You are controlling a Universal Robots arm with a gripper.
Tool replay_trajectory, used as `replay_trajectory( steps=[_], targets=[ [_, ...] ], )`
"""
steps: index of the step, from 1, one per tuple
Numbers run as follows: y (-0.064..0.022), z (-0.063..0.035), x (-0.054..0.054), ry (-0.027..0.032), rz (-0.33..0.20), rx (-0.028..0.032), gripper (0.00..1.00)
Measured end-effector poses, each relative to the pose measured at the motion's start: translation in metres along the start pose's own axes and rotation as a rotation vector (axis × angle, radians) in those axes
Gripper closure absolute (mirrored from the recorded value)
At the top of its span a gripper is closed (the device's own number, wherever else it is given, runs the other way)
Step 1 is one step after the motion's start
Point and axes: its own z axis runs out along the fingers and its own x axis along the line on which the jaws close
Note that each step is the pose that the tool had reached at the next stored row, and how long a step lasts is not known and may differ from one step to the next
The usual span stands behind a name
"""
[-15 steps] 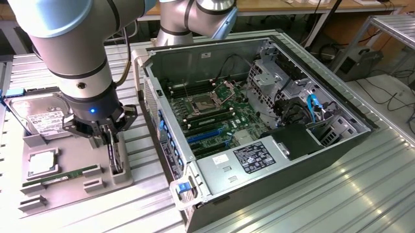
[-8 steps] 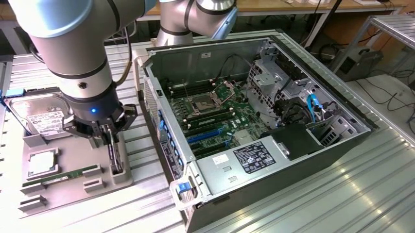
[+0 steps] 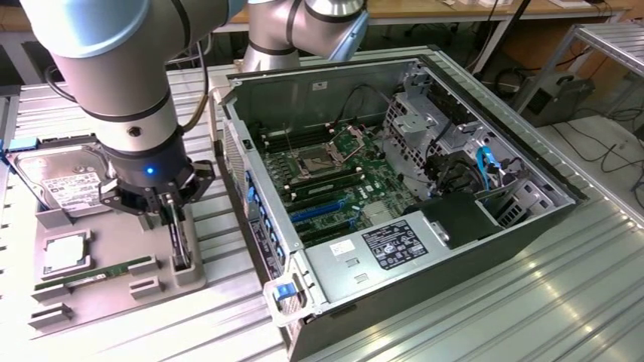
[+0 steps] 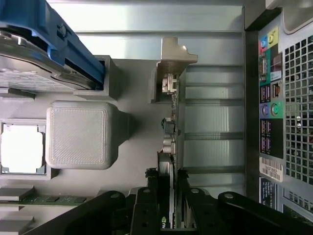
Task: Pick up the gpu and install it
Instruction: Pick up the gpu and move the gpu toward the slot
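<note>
The gpu (image 3: 180,240) is a slim black card standing on edge in a slot at the exterior view's right side of the grey holder tray (image 3: 121,245). My gripper (image 3: 171,216) reaches down over it, one black finger on each side of the card. In the wrist view the gpu (image 4: 169,139) runs away from my gripper (image 4: 167,198), its silver bracket (image 4: 172,61) at the far end. The fingers (image 4: 146,205) press against both faces of the card, which still sits in its slot.
The open computer case (image 3: 453,83) lies at the exterior view's right of the tray, showing its motherboard with blue slots (image 3: 322,211). On the tray are a hard drive (image 3: 65,185), a processor (image 3: 63,254) and a green memory stick (image 3: 96,273). The case's rear panel (image 4: 279,98) is close beside the card.
</note>
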Motion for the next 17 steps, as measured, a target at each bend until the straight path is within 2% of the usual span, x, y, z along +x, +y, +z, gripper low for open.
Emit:
replay_trajectory(
  steps=[9, 17],
  targets=[
    [-0.0003, 0.0, -0.0048, 0.0008, -0.015, -0.0004, 0.74],
    [0.0002, -0.0084, -0.0051, 0.0009, -0.015, -0.0004, 0.74]
  ],
)
